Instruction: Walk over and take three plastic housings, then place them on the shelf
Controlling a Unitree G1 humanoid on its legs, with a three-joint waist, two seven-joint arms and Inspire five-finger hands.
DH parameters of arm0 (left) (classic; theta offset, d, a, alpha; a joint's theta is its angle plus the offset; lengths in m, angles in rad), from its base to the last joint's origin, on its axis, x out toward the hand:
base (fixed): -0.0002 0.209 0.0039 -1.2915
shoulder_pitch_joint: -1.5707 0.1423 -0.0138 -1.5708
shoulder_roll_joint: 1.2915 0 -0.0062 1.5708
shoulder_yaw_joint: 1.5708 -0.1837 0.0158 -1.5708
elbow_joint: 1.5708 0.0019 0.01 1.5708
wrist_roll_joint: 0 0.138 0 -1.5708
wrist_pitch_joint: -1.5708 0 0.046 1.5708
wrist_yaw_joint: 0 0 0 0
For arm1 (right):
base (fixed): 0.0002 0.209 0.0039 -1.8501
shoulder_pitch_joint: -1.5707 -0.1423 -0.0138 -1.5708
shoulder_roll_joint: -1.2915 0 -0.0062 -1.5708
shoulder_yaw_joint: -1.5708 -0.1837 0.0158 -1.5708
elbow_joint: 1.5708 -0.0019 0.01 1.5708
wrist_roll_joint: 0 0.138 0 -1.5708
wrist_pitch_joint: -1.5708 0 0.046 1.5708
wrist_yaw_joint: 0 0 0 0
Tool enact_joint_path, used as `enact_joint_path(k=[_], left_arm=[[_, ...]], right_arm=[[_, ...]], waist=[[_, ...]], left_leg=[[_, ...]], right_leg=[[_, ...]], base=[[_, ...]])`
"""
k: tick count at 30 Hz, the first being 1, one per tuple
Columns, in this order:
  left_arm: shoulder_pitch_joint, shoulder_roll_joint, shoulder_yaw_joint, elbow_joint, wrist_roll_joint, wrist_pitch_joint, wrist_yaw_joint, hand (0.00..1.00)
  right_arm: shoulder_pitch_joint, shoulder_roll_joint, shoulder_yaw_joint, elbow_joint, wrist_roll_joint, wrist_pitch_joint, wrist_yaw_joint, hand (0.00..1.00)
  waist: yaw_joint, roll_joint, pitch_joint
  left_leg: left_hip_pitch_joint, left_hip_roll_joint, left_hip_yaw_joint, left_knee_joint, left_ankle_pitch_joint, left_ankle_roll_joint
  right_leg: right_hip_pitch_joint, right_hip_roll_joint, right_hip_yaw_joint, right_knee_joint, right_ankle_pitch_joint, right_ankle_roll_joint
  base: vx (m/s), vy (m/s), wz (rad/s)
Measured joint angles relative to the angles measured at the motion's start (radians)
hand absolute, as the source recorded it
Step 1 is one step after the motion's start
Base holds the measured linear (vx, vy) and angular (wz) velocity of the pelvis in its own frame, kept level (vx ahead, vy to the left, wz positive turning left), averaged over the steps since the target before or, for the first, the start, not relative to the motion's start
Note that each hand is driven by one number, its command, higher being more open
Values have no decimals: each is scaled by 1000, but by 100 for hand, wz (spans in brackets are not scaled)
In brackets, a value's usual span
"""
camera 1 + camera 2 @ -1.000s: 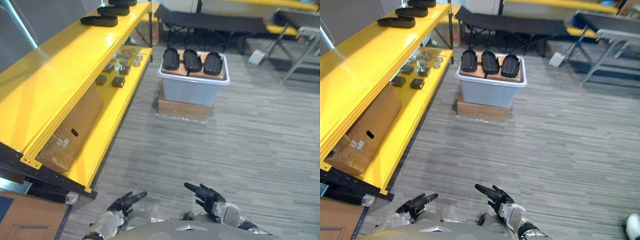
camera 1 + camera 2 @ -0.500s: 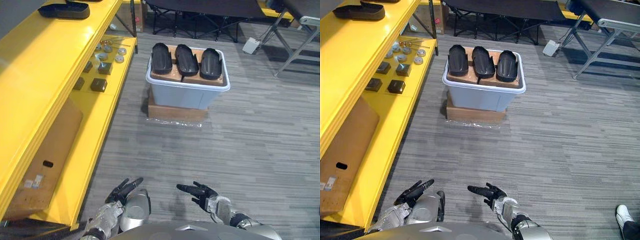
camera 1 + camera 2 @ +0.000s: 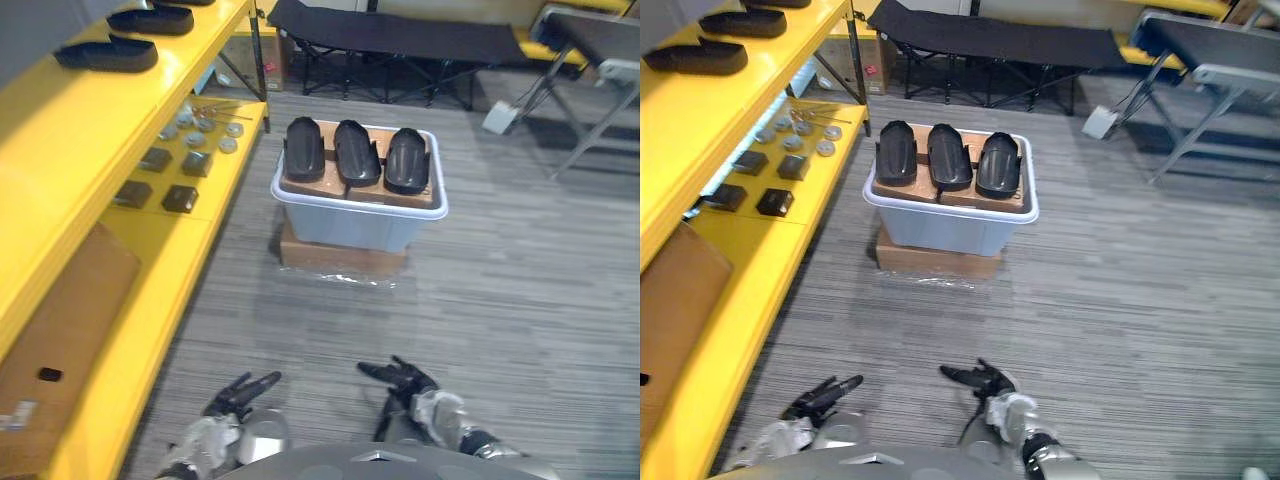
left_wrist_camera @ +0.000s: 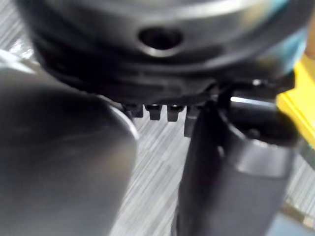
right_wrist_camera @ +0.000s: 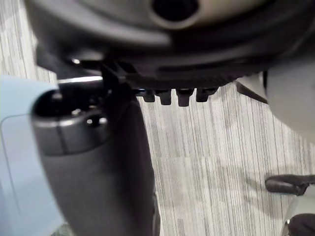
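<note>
Three black plastic housings (image 3: 305, 148) (image 3: 355, 152) (image 3: 405, 158) lie side by side on a cardboard sheet atop a grey bin (image 3: 355, 215) in the middle of the floor ahead. At the left runs the yellow shelf (image 3: 60, 150), with three more black housings (image 3: 105, 55) (image 3: 150, 18) on its top board. My left hand (image 3: 235, 395) and right hand (image 3: 405, 378) hang low at the near edge, well short of the bin. Both are open with relaxed fingers and hold nothing.
The bin stands on a flat cardboard box (image 3: 340, 258). Small dark blocks and metal parts (image 3: 180, 160) and a brown carton (image 3: 60, 340) lie on the lower shelf board. A black folding cot (image 3: 400, 40) and metal table legs (image 3: 590, 110) stand behind the bin.
The camera has moved, so the bin sits more centred and the shelf has slid leftward in view. Both hands stay low and open.
</note>
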Motion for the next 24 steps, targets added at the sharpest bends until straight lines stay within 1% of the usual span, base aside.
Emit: enact_joint_path(k=[2, 3, 4, 5, 6, 7, 8, 9, 10, 11, 12, 13, 14, 15, 17, 19, 20, 22, 23, 24], left_arm=[[5, -3, 0, 3, 2, -4, 3, 100], [7, -7, 1, 3, 1, -14, 2, 100], [13, -6, 3, 3, -1, -21, 2, 100], [24, -7, 8, 2, -13, -36, 2, 100], [27, -12, 24, -15, -44, -52, -3, 100], [25, -15, 33, -22, -55, -55, -5, 100], [16, -18, 34, -29, -65, -59, -8, 100], [9, -19, 31, -28, -64, -64, -10, 100], [5, -19, 31, -28, -64, -74, -11, 100], [3, -19, 31, -34, -60, -83, -14, 100], [-2, -24, 31, -39, -56, -85, -14, 100], [-4, -25, 30, -40, -56, -83, -15, 100], [-10, -32, 23, -40, -56, -80, -17, 100], [-7, -32, 14, -34, -55, -81, -16, 100], [-7, -9, 8, -31, -50, -73, -10, 100], [-22, 3, -5, -26, -27, -66, 4, 100], [-31, 11, -36, -15, -23, -56, 24, 100], [-30, 11, -48, -10, -31, -54, 49, 100], [-30, 14, -57, 45, -64, -50, 81, 100], [-30, 14, -57, 45, -64, -50, 81, 100]], right_arm=[[5, -16, -7, 7, 0, 5, -4, 100], [12, -27, -14, 6, 2, 3, -13, 100], [15, -30, -15, 6, 1, 6, -16, 100], [16, -32, -15, 9, 1, 10, -17, 100], [24, -34, -15, 10, 2, 9, -18, 100], [29, -35, -13, 11, 1, 8, -20, 100], [41, -38, -14, 10, 2, 5, -21, 100], [54, -34, -17, 19, 2, 5, -22, 100], [57, -29, -23, 28, 3, 4, -23, 100], [65, -18, -38, 31, 8, 4, -35, 100], [63, -14, -63, 30, 26, -5, -58, 100], [63, -11, -77, 25, 37, -16, -66, 100], [59, -12, -81, 20, 65, -40, -77, 100], [59, 2, -77, 15, 78, -75, -88, 100], [59, 46, -68, -11, 84, -108, -82, 100], [50, 65, -68, -16, 85, -125, -81, 100], [33, 69, -66, -18, 86, -129, -78, 100], [37, 69, -55, -34, 94, -130, -63, 100], [101, 72, 26, -33, 103, -131, -50, 100], [101, 72, 26, -33, 102, -131, -50, 100]], waist=[[-1, 9, -4], [-1, 13, -7], [1, 8, -10], [3, 5, -13], [4, 6, -16], [3, 11, -15], [0, 22, -13], [-3, 28, -15], [-3, 10, -7], [2, 10, -8], [-2, 10, -9], [-5, 9, -8], [-7, 13, -10], [1, 0, -9], [-4, -45, -13], [-9, -60, -8], [-12, -67, -9], [-15, -69, -10], [-54, -101, -56], [-54, -101, -56]], left_leg=[[6, 19, -14, -11, -6, 6], [16, 26, -12, -11, -16, 19], [21, 28, -11, -1, -21, 32], [-4, 28, -17, 62, -14, 43], [-89, 33, -22, 215, 9, 79], [-127, 38, -22, 288, 33, 86], [-175, 49, -32, 396, 96, 57], [-209, 59, -40, 474, 169, 2], [-231, 58, -38, 513, 193, 10], [-252, 57, 5, 503, 118, 16], [-277, 45, 69, 408, 56, 33], [-292, 30, 105, 331, 55, 41], [-300, -2, 165, 121, 113, 51], [-266, -31, 205, 53, 188, 106], [-258, -65, 227, 15, 194, 108], [-256, -76, 240, 11, 193, 108], [-227, -91, 257, -22, 194, 109], [-174, -103, 273, -75, 205, 112], [-5, -185, 236, -506, 434, 103], [-4, -185, 237, -506, 436, 105]], right_leg=[[-5, 23, -5, 32, -39, 1], [-16, 27, 3, 70, -72, 3], [-23, 29, 9, 96, -94, 3], [-21, 28, 11, 101, -102, 2], [-6, 30, 4, 82, -100, 2], [8, 32, -4, 69, -99, 5], [56, 40, -21, 26, -95, 8], [123, 59, -23, -43, -83, 5], [153, 48, -25, -73, -72, -1], [195, 39, -34, -110, -71, -1], [219, 20, -50, -134, -70, 2], [226, 7, -58, -142, -70, 7], [234, -12, -67, -152, -68, 40], [243, -32, -54, -166, -62, 69], [236, -42, -48, -187, -53, 70], [237, -47, -53, -202, -48, 64], [240, -56, -56, -208, -27, 63], [257, -57, -63, -213, -13, 51], [256, -38, -103, -269, -10, 29], [256, -38, -103, -269, -9, 30]], base=[[207, -112, 4], [220, -82, 1], [187, -23, -1], [170, -9, 2], [128, 2, 10], [163, -1, 23], [210, -10, 45], [245, -7, 53], [322, 46, 55], [312, 102, 43], [247, 98, 38], [206, 151, 26], [193, 191, 0], [243, 205, -11], [211, 71, -11], [212, 27, -8], [186, 29, -20], [133, 13, -24], [78, 7, -12], [0, 0, 0]])
